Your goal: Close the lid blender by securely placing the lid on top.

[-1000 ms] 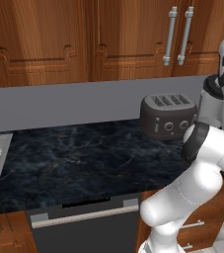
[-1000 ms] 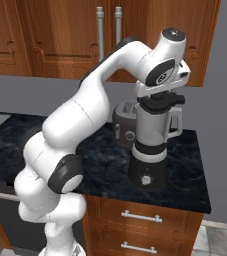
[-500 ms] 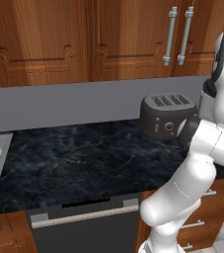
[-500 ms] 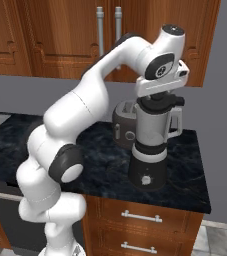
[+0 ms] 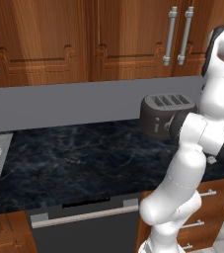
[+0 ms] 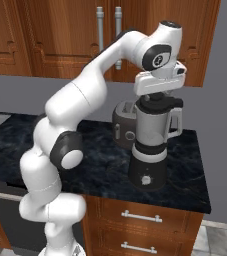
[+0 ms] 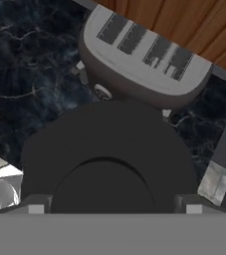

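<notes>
The lid [image 6: 157, 103] now sits on the rim of the blender [image 6: 151, 141], where half a second ago the hand was a little lower and further left above the jar; I judge the placing nearly done, with only release left. The claw [image 6: 158, 96] hangs right over it, but whether it grips the knob I cannot tell. In the hand view the lid [image 7: 109, 164] is a broad round black disc. The blender stands on the table [image 6: 187, 175], just beside the toaster [image 6: 122, 122].
</notes>
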Available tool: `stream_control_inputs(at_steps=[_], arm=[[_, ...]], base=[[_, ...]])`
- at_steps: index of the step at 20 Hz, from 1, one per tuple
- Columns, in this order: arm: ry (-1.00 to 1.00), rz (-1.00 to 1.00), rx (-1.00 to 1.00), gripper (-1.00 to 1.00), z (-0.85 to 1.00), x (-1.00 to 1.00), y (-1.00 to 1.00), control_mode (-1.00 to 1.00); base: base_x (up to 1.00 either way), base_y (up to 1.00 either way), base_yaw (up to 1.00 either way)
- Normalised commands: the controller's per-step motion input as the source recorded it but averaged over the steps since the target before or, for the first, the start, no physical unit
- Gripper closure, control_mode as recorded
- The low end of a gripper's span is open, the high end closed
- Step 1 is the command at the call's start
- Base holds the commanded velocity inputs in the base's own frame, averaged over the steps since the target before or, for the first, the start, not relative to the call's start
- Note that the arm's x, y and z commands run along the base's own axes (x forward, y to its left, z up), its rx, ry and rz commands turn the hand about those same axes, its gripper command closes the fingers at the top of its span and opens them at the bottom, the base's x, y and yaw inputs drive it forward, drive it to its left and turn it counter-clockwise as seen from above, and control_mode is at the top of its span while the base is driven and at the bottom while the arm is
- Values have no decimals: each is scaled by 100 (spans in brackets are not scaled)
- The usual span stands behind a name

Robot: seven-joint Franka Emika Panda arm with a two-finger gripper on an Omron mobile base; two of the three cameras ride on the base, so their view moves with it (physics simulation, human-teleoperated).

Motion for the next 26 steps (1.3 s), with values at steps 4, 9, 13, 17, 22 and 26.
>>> stream_control_inputs(at_steps=[4,9,13,17,22,26], arm=[[3,0,0,100,-7,-27,0,-100],[1,0,0,100,-26,-29,0,-100],[0,0,0,100,-53,-13,0,-100],[0,0,0,100,-49,-14,3,-100],[-1,0,0,100,-52,-22,1,-100],[0,0,0,-100,-42,-23,5,-100]], base=[[0,0,0],[0,0,0],[0,0,0],[0,0,0],[0,0,0],[0,0,0]])
